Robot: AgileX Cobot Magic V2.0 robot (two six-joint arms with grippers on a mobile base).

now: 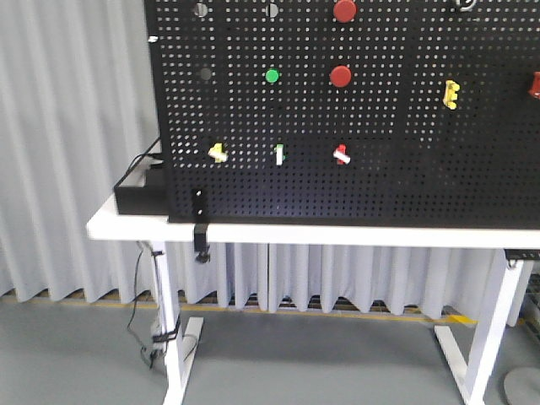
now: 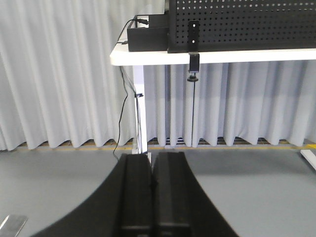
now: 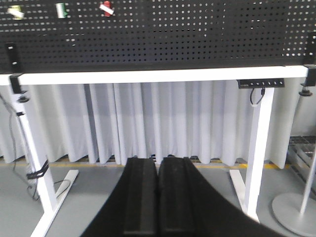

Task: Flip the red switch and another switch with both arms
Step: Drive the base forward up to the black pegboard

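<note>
Pressed together at left gripper (image 2: pixel 151 159) and right gripper (image 3: pixel 158 161), down low, well apart from red switch (image 1: pixel 342 155) and pale yellow switch (image 1: pixel 218 153).

Front cam: pegboard (image 1: pixel 380 186) ran off the top and right edges. Top-row red button (image 1: pixel 344 10) was clipped by the top edge; grey knobs were whole, just below it. Red part (image 1: pixel 535 84) at the right edge was half cut, couldn't ID it. Red switch (image 1: pixel 341 155) and pale yellow switch (image 1: pixel 218 153) were too small for me to read lever pos. Round base (image 1: pixel 525 390) was cut by the bottom-right corner.

Right wrist cam: both switches sat at the top edge, blurred, red one partly cropped.

Left wrist cam: only the board's bottom strip showed.

Left gripper (image 2: pixel 151 159) and right gripper (image 3: pixel 158 160) were cut by the bottom edge. I saw fingers only, pressed together.
</note>
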